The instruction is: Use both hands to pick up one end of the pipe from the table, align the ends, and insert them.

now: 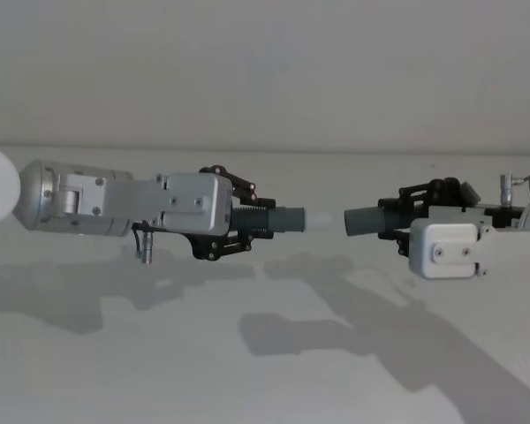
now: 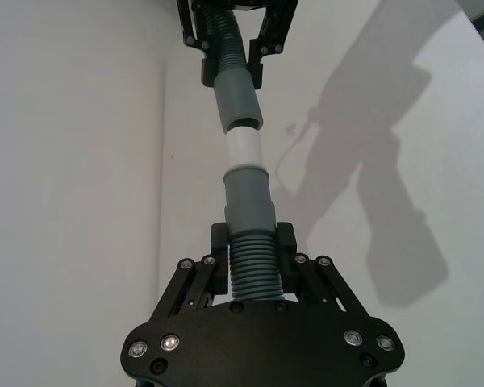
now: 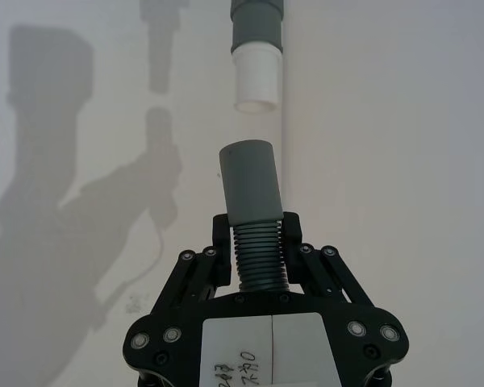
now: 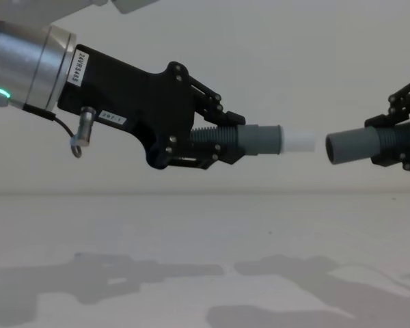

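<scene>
Both hands hold the pipe's two pieces in the air above the white table (image 1: 247, 371). My left gripper (image 1: 247, 221) (image 4: 219, 142) (image 2: 252, 246) is shut on the ribbed body of one piece. That piece's grey cuff (image 4: 260, 140) ends in a narrower white tip (image 4: 299, 141) (image 3: 256, 81) pointing right. My right gripper (image 1: 397, 216) (image 3: 256, 234) is shut on the other piece's ribs. Its open grey socket (image 4: 352, 145) (image 3: 248, 181) faces the tip. The two ends are level, roughly in line, with a small gap between them.
The arms' shadows fall on the bare table surface (image 4: 205, 232) below. A plain pale wall (image 1: 265, 71) stands behind the table.
</scene>
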